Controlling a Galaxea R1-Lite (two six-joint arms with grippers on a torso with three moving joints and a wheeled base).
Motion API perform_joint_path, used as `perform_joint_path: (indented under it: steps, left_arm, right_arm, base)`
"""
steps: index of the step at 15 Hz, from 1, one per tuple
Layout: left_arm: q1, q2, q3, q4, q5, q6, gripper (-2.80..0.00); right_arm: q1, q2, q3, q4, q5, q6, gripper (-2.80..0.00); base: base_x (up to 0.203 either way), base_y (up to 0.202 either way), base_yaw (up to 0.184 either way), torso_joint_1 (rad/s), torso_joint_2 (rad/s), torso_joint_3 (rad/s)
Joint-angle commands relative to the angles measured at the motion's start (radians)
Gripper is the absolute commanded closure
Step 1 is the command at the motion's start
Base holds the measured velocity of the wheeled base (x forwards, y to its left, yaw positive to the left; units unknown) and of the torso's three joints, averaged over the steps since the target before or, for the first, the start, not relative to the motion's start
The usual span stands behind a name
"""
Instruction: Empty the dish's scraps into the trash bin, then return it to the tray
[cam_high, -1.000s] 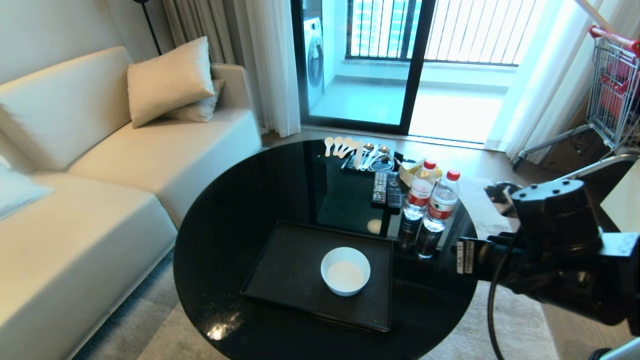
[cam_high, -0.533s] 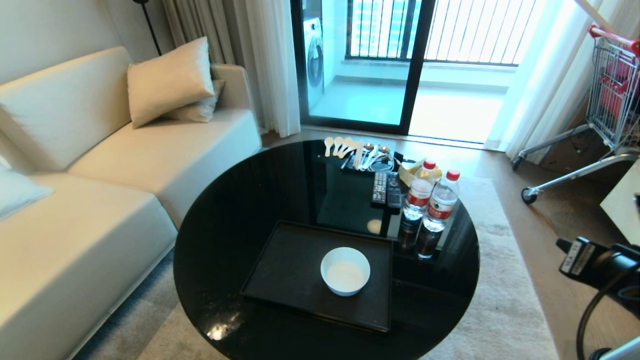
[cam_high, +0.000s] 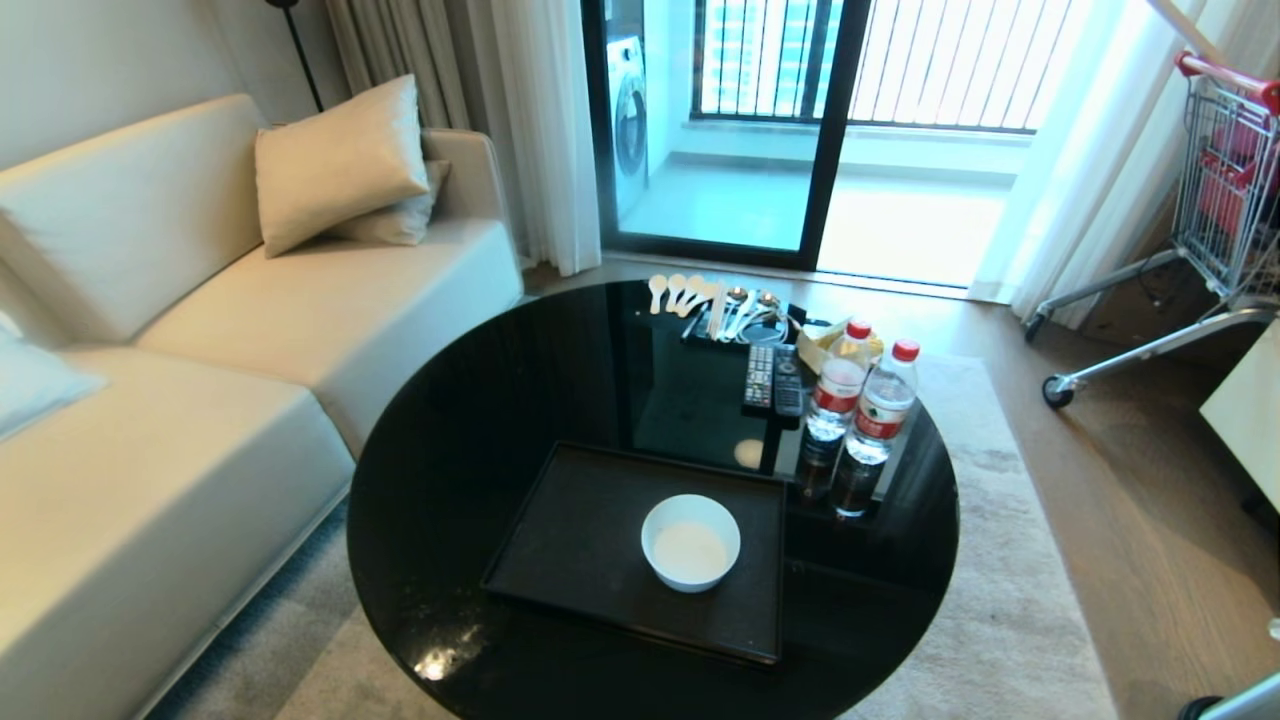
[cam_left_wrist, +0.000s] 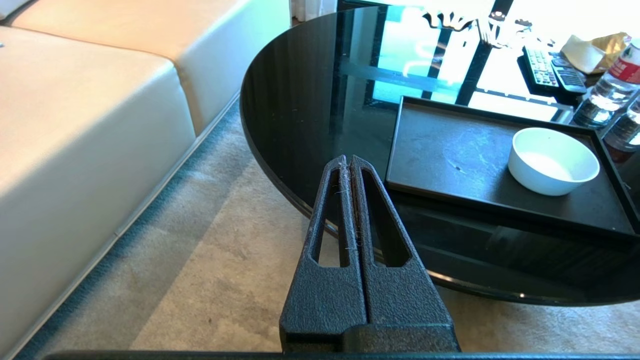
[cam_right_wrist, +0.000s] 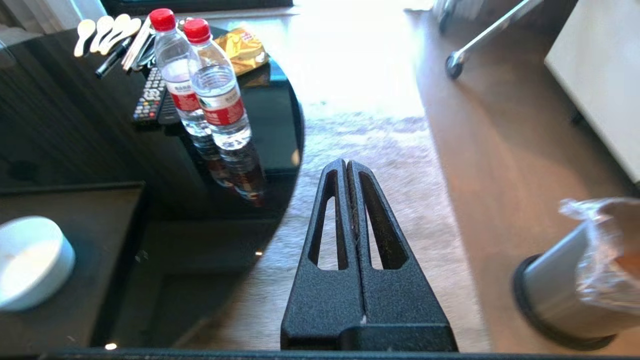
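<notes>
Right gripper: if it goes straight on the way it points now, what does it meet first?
Probably the beige rug. The right gripper, fingers shut, aims past the round black glass table's edge, between the two red-capped water bottles and the brushed-metal trash bin. Depth is unclear, so this is a judgement.

You are in a living room at home. You can see a long cream leather sofa (cam_high: 200, 400) with soft pillows (cam_high: 335, 160), a round shiny black glass table (cam_high: 480, 400), white curtains (cam_high: 540, 120) and a glass balcony door (cam_high: 740, 120).
</notes>
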Motion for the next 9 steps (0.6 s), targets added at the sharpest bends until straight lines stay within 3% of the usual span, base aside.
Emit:
perform_joint_path:
  steps: [1, 3, 6, 9]
  left_arm:
    - [0.0, 0.0, 0.0, 0.0, 0.0, -0.001, 0.0]
    - [0.0, 0.0, 0.0, 0.0, 0.0, -0.001, 0.0]
    - [0.0, 0.0, 0.0, 0.0, 0.0, -0.001, 0.0]
    - [0.0, 0.0, 0.0, 0.0, 0.0, 0.001, 0.0]
  right_arm:
    - [0.001, -0.282, 0.016, 0.134, 0.002, -0.059, 0.0]
    - [-0.03, -0.374, 0.024, 0.311, 0.051, -0.122, 0.0]
    - [-0.111, -0.45, 0.028, 0.442, 0.308, -0.149, 0.0]
    - [-0.117, -0.531, 0.028, 0.603, 0.377, -0.205, 0.0]
  base:
    - [0.0, 0.0, 0.0, 0.0, 0.0, 0.0]
    - [0.0, 0.0, 0.0, 0.0, 0.0, 0.0]
    - [0.0, 0.0, 0.0, 0.0, 0.0, 0.0]
    - [0.0, 0.0, 0.0, 0.0, 0.0, 0.0]
